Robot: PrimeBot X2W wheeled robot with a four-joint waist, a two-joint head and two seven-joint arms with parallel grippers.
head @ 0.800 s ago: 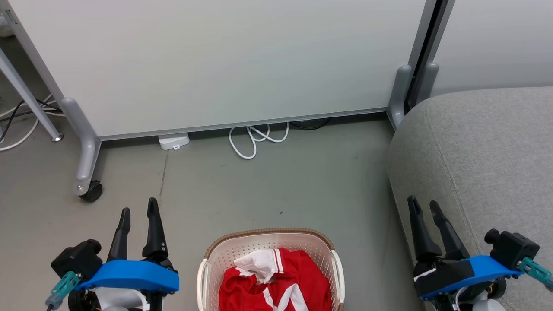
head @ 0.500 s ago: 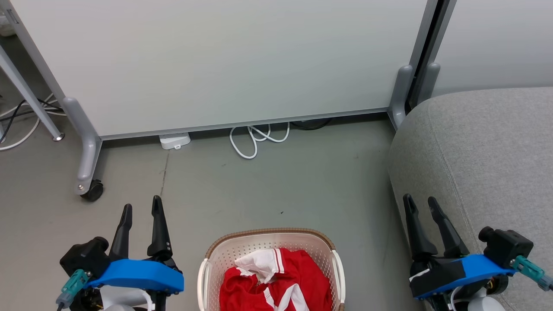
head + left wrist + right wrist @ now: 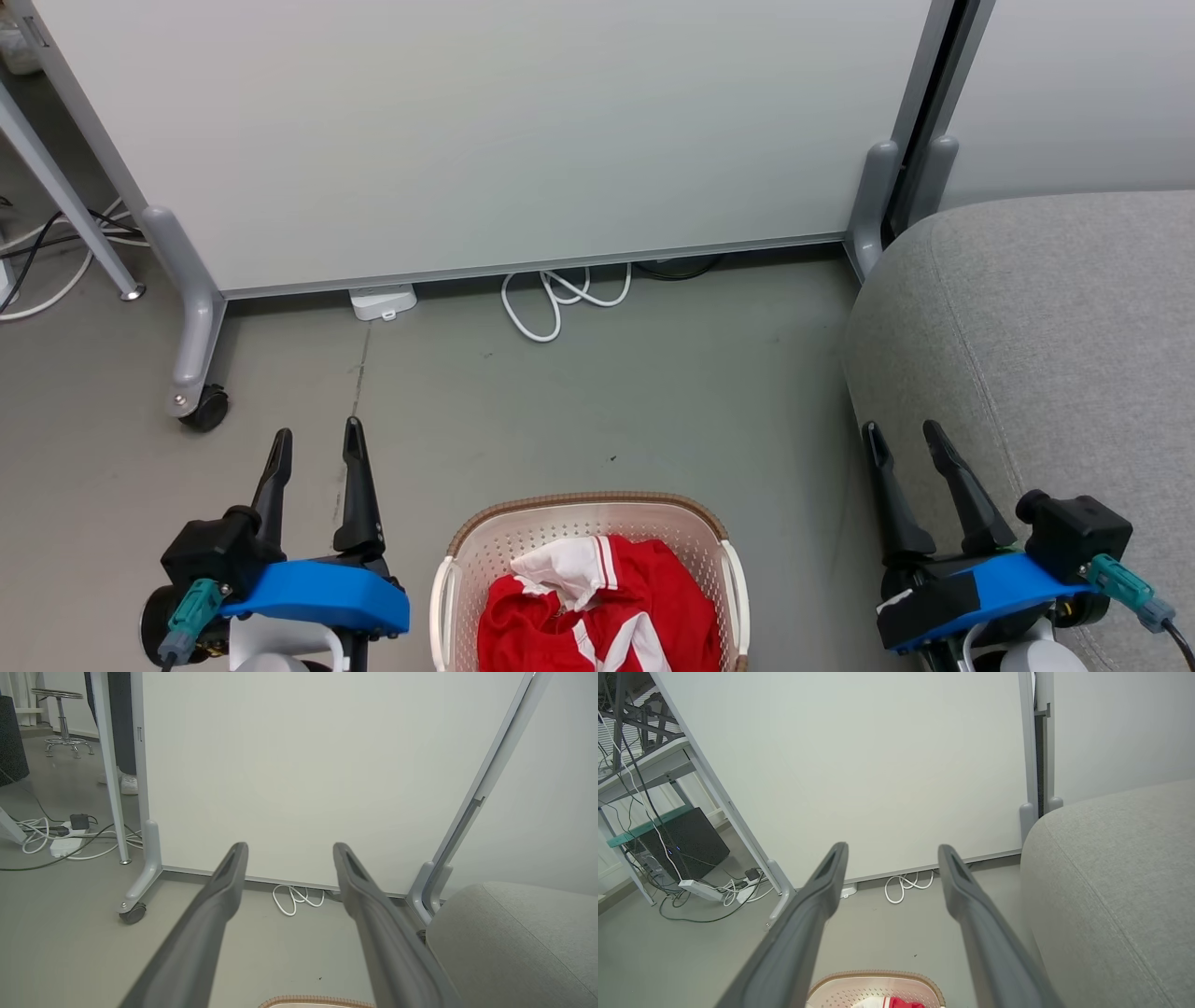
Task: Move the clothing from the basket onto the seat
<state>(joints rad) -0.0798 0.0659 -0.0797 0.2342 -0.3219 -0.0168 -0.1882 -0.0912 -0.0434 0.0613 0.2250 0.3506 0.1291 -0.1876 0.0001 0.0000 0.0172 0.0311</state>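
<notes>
Left gripper (image 3: 317, 427), right gripper (image 3: 901, 427) farther from basket (image 3: 579, 502); agape, empty

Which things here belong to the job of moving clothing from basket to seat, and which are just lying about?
Belong to the job: clothing, basket, seat, open left gripper, open right gripper.
Just lying about: coiled white cable, small white box beside it, wheeled partition panel.
</notes>
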